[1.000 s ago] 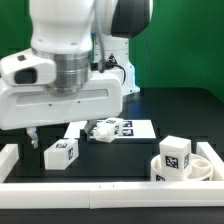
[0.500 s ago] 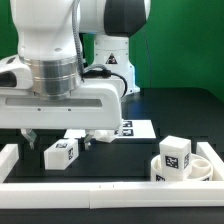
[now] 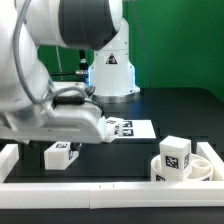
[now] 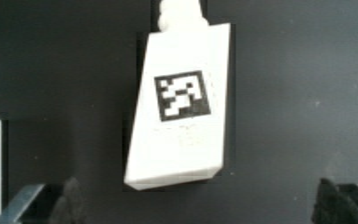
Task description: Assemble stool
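Short chunky white plastic tagged leg (image 3: 62,153): lower left of the exterior view. Round white disc seat (image 3: 207,166): lower right, second leg (image 3: 175,155) on it. Two-finger gripper (image 4: 190,205): over the first leg, jaws wide apart, empty.

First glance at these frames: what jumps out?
The bulky white robot arm fills the exterior view's left, its open gripper over a short white tagged plastic leg on the black table. At the exterior view's right, a second tagged white leg rests on the round white disc seat.
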{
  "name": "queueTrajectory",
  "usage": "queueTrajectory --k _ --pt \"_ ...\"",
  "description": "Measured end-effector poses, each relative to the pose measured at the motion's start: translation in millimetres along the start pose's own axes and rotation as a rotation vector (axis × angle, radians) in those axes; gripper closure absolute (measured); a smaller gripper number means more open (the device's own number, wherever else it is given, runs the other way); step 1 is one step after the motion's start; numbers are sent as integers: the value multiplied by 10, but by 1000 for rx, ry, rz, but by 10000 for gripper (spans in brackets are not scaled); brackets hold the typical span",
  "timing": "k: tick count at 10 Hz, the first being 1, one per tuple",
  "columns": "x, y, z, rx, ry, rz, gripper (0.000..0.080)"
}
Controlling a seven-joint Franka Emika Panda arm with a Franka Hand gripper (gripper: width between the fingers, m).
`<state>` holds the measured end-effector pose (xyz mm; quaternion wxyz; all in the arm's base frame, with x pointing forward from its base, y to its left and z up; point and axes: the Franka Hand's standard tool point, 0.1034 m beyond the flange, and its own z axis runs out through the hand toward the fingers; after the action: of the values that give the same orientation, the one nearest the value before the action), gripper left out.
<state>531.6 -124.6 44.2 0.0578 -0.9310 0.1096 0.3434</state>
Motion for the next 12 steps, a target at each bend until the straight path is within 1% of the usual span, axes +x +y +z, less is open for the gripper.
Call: queueTrajectory --k 1,2,3,4,5,6,7,8,9,10,11,12 --pt "-85 -6 55 5 -114 0 151" --pt "1 4 69 1 -148 0 151" --pt "-23 -13 146 36 -204 50 151" --pt "-12 5 235 69 -251 79 151" --pt "28 2 207 64 -231 67 151" --pt "23 -15 193 64 -229 65 151" --pt "20 -8 224 70 -236 73 151" --pt "9 21 320 92 -265 95 151" --pt "-45 57 466 97 -326 114 151" --pt "-101 69 522 96 -377 128 151" --pt "-81 66 502 93 -368 126 151" --pt "-82 64 508 93 -369 126 268"
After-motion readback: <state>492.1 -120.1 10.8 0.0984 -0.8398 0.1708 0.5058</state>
